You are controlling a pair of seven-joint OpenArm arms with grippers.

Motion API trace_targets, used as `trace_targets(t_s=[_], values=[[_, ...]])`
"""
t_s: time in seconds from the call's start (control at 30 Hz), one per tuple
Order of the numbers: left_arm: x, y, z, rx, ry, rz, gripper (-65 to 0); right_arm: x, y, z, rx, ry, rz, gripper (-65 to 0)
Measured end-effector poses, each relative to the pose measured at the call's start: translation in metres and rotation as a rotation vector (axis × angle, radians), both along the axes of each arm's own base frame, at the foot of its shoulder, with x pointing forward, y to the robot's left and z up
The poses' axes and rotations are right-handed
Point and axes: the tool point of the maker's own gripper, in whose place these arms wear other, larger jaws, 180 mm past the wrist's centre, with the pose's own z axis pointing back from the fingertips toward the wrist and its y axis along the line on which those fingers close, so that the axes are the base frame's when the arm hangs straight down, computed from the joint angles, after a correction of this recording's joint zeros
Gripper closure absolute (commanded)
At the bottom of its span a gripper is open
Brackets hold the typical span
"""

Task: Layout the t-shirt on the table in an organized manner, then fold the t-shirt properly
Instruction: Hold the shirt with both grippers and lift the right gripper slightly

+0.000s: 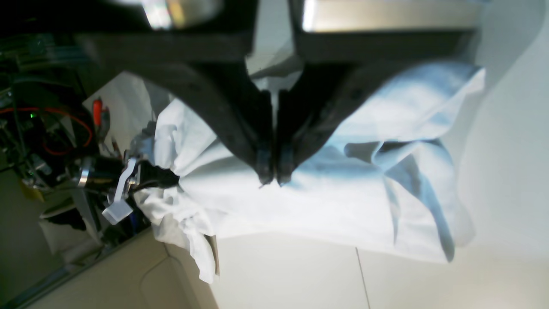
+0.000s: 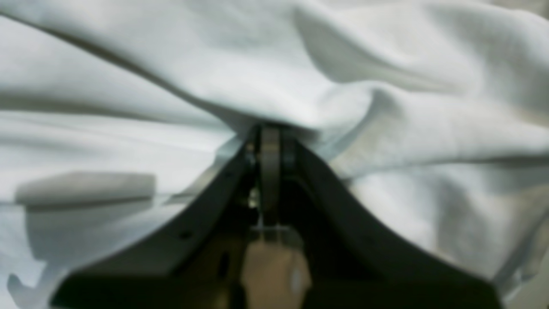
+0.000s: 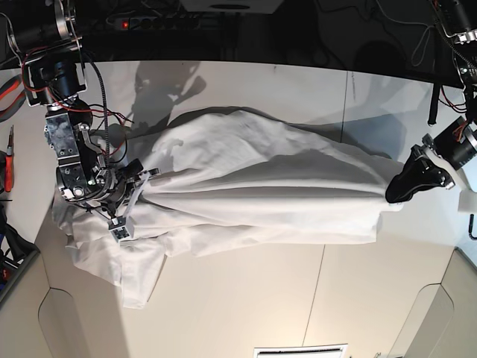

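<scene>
T-shirt (image 3: 261, 179), white and wrinkled, is stretching across the middle of the pale desk (image 3: 298, 298) in the base view, running from nine o'clock to three o'clock between two robot arms. Loose cloth is bunching and trailing toward seven o'clock, so the layout is not yet tidy.

To do this spreading step well, both arms probably need to be pulling apart evenly and lowering together, so the fabric is settling flat without twisting, and the bunched end is being opened out rather than dragged.

At nine o'clock, the right end effector (image 3: 138, 179) is pressing its jaws together on a gathered fold; its wrist view is showing cloth puckering right at the tips (image 2: 270, 128). At three o'clock, the left end effector (image 3: 399, 190) is pinching the opposite edge, with its dark fingertips (image 1: 265, 165) meeting tightly against white fabric (image 1: 326, 193) in the left wrist view.
</scene>
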Motion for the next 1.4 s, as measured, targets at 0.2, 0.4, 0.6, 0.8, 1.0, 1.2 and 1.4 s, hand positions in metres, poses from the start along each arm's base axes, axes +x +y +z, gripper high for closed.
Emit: trace_targets(t_s=[0.2, 0.4, 0.6, 0.8, 1.0, 1.2, 1.4], values=[[-0.008, 0.000, -0.007, -0.001, 0.025, 0.000, 0.0, -0.003, 0.004, 0.018, -0.031, 0.000, 0.020, 0.0], [-0.008, 0.000, -0.008, 0.002, 0.028, 0.001, 0.0, 0.022, 0.025, 0.082, -0.020, -0.158, 0.069, 0.0], [-0.009, 0.000, -0.008, 0.003, 0.030, 0.001, 0.0, 0.017, 0.038, 0.125, -0.044, -0.249, 0.109, 0.0], [-0.036, -0.001, -0.030, 0.007, 0.117, -0.011, 0.0, -0.053, 0.035, 0.102, -0.037, -0.174, 0.098, 0.0], [-0.058, -0.002, -0.045, 0.008, 0.185, -0.017, 0.0, -0.092, 0.007, 0.130, -0.047, -0.245, 0.014, 0.0], [-0.068, 0.003, -0.060, 0.082, 0.251, -0.035, -25.2, -0.120, -0.024, 0.108, -0.074, -0.176, -0.067, 0.0], [-0.057, 0.022, -0.063, 0.193, 0.199, 0.036, -26.6, -0.127, -0.026, 0.058, 0.001, -0.108, -0.092, -28.7]])
